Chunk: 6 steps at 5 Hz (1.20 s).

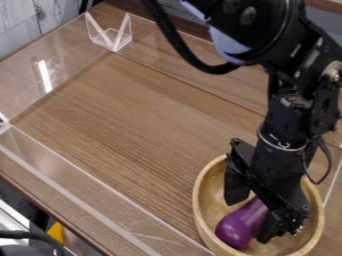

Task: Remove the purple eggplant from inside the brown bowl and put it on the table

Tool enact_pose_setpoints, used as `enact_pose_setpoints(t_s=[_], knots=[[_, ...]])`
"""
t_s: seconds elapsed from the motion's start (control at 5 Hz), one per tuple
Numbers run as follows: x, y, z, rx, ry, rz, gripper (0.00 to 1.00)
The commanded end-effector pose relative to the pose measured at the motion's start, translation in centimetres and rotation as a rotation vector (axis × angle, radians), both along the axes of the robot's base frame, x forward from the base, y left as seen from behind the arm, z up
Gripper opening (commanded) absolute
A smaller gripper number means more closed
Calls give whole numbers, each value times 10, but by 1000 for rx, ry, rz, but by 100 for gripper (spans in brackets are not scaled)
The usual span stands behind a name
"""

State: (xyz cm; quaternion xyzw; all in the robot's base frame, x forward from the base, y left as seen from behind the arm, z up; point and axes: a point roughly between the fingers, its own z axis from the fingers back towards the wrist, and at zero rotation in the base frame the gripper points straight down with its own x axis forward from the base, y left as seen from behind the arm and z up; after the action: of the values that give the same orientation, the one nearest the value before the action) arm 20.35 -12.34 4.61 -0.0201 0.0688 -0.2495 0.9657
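Where the brown bowl (207,205) sits, the purple eggplant (243,222) lies inside.

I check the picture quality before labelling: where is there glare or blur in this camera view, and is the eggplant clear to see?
In the camera view, bright glare streaks lie on the clear walls at the upper left; the table is evenly lit and its grain sharp; the eggplant is glossy but clear, partly hidden by the open gripper; the bowl is cut off by the frame's bottom edge.
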Motion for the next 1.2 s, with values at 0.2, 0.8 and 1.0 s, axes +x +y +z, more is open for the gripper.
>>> enact_pose_setpoints(t_s=[0.2, 0.8, 1.0], knots=[[2, -1, -3, 5, -30, -27, 100], [1, 1, -2, 8, -35, -24, 0], [1, 3, 6, 2, -41, -21, 0]])
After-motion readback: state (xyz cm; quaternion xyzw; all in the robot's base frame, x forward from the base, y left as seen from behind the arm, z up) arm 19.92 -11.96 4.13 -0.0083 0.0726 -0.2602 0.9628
